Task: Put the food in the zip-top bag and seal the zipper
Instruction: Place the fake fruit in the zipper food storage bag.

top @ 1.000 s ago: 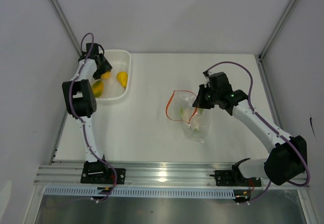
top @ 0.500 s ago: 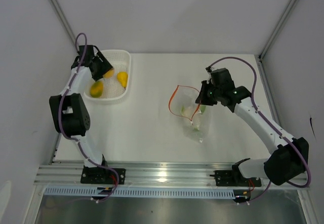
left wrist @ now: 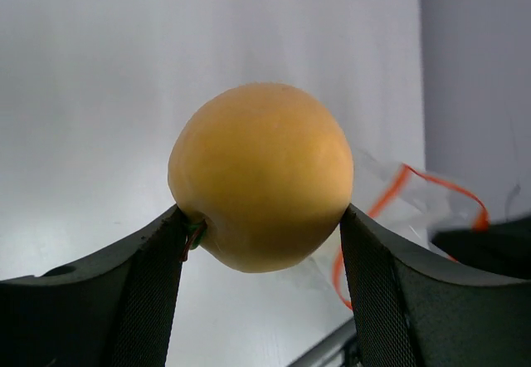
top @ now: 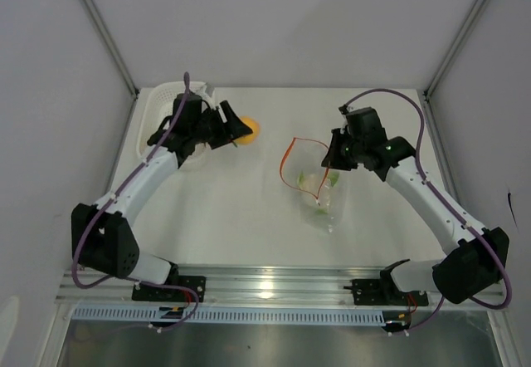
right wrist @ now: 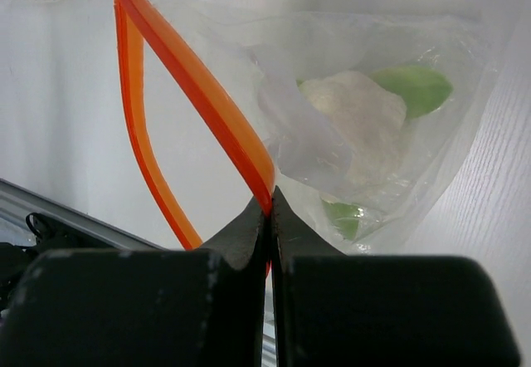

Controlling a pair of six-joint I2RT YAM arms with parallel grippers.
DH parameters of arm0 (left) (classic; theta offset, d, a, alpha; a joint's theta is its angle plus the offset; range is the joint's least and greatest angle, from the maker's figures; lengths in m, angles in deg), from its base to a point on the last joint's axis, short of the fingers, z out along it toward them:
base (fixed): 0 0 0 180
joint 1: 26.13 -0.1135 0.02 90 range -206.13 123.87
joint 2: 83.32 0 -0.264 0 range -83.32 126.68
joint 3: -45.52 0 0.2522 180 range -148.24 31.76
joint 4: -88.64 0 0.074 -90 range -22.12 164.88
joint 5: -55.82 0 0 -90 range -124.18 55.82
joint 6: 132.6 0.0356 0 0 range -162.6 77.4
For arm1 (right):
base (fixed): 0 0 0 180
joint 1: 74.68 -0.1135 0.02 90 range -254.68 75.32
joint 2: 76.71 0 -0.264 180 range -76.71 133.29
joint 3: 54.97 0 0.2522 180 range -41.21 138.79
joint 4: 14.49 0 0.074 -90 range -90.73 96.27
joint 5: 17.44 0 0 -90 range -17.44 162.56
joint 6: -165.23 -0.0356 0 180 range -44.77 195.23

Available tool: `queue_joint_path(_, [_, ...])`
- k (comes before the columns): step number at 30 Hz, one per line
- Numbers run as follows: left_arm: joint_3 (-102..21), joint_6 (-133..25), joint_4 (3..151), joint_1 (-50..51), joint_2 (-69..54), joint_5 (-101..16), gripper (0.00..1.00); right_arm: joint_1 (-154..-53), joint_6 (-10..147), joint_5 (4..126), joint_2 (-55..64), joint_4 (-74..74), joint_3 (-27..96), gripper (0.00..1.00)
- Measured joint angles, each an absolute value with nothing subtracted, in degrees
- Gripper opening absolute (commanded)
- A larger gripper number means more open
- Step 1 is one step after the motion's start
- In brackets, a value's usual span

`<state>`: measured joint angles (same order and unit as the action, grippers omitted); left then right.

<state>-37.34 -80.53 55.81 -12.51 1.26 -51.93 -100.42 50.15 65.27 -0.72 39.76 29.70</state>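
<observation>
My left gripper (top: 241, 129) is shut on the orange round fruit (top: 248, 127) and holds it above the table, left of the bag; the fruit fills the left wrist view (left wrist: 261, 176) between the black fingers (left wrist: 141, 292). The clear zip-top bag (top: 319, 191) hangs open, its orange-red zipper (top: 288, 161) forming a loop. My right gripper (top: 328, 161) is shut on the zipper strip (right wrist: 207, 101) and holds the bag's mouth up. Inside the bag lies the white cauliflower-like piece with green (right wrist: 357, 118).
The white mesh basket (top: 154, 126) stands at the back left, mostly hidden under my left arm. The table's metal rail (top: 274, 284) runs along the near edge. Grey walls close in both sides.
My left gripper has lifted the orange fruit out of the basket and carried it right toward the bag. My right gripper has raised the bag's mouth slightly.
</observation>
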Motion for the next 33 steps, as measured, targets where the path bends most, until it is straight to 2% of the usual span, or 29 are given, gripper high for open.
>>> queue_joint_path(7, [-35.83,-81.76,60.6,2.05,-8.49,-55.72,0.01,-100.46,48.66,64.52,-0.76,40.7,31.41,0.0])
queue_joint_path(12, [-32.58,-81.82,63.11,7.65,-10.46,-55.21,0.01,-100.61,47.22,63.1,-0.83,40.61,31.45,0.0])
queue_joint_path(22, [-31.26,-83.22,64.07,13.85,-3.99,-54.84,0.0,-100.83,44.53,61.51,-2.75,40.24,31.45,0.0])
queue_joint_path(33, [-43.15,-84.29,58.32,15.12,9.28,-54.06,0.01,-102.6,43.68,60.66,-3.41,39.5,31.12,0.0])
